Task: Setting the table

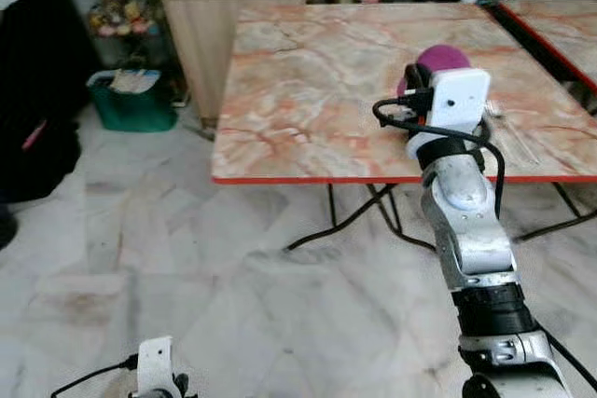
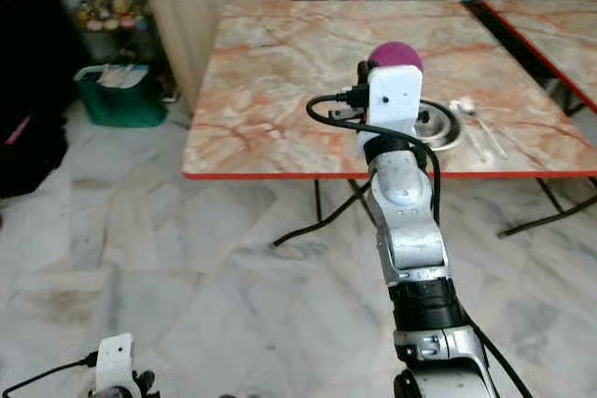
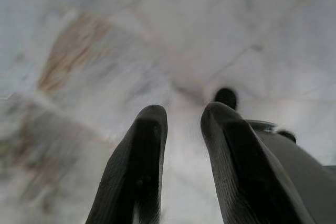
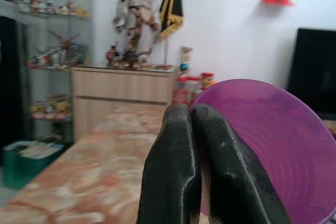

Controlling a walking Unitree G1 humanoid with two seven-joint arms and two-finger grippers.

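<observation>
Marble table [image 2: 280,72] ahead of you, partly set; your right gripper [image 4: 197,116] carries a purple plate [image 4: 262,145].

You already have a metal dish [image 2: 438,128] with a fork [image 2: 469,123] and spoon [image 2: 490,132] beside it near the table's front edge; the plate is not yet down, so placing it remains. Your right wrist view shows fingers [image 4: 173,177] pinched on the plate's rim; the eye views hide that behind the wrist. Your left gripper [image 3: 181,124] hangs slightly parted, empty, over the floor.

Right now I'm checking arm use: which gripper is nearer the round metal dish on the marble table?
Right. The right gripper, shut on a purple plate, is by the metal dish; the left gripper hangs low over the floor.
</observation>
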